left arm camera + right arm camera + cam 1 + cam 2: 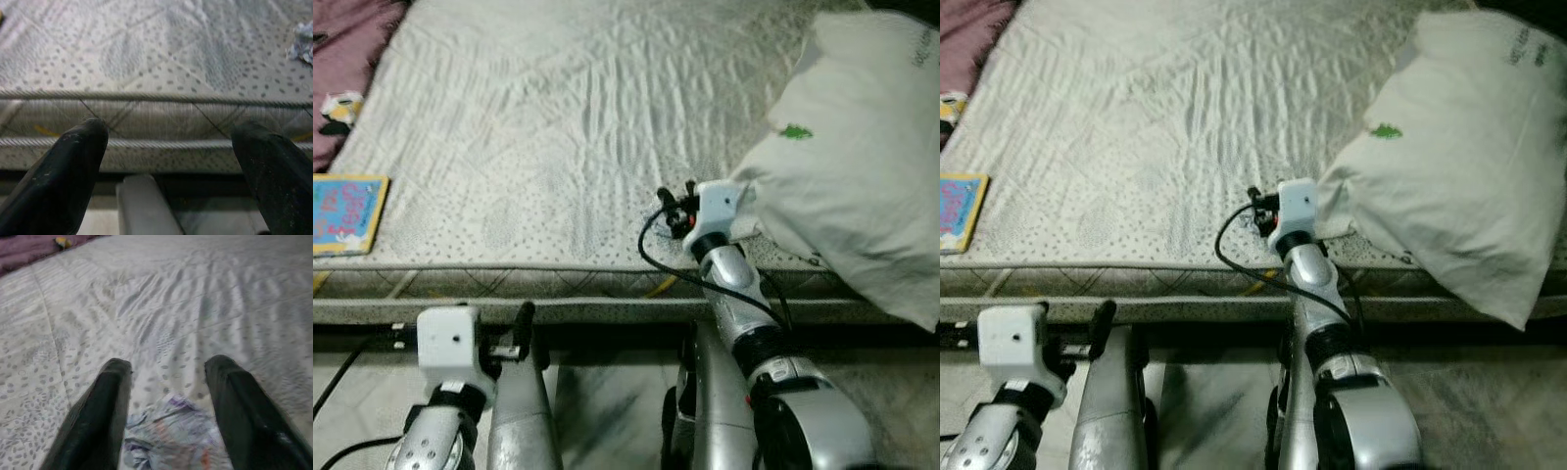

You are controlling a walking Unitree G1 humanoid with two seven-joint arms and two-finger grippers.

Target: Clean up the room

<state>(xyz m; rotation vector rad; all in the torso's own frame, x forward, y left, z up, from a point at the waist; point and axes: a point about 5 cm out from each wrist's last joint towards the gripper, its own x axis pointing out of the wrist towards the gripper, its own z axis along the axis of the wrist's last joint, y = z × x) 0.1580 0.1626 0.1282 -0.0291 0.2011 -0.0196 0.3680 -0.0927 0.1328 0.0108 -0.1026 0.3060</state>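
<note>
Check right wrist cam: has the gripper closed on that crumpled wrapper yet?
No. The right gripper is open, its fingers spread either side of the crumpled wrapper lying on the mattress.

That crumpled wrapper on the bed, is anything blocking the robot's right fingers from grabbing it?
Nothing visible does. The right gripper is open over the mattress, and the crumpled wrapper lies on the bare quilted surface between its fingers. The pillow sits off to the side.
</note>
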